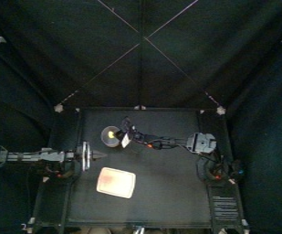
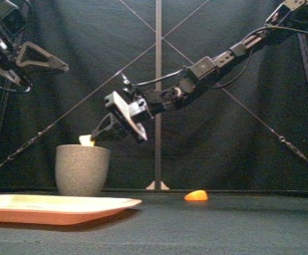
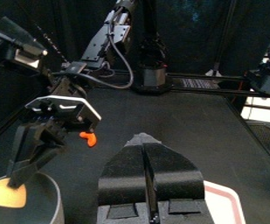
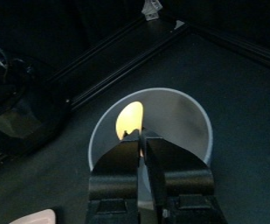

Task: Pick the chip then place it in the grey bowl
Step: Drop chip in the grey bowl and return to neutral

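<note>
The tall grey speckled cup stands on the left of the table, also seen from above. My right gripper reaches in from the right and hangs tilted just above the cup's mouth. It is shut on the pale yellow chip. In the right wrist view the chip sits at the fingertips over the cup's opening. My left gripper is shut and empty, resting left of the cup.
A flat pink tray lies near the front left. A small orange toy rests on the table right of the cup, and shows in the left wrist view.
</note>
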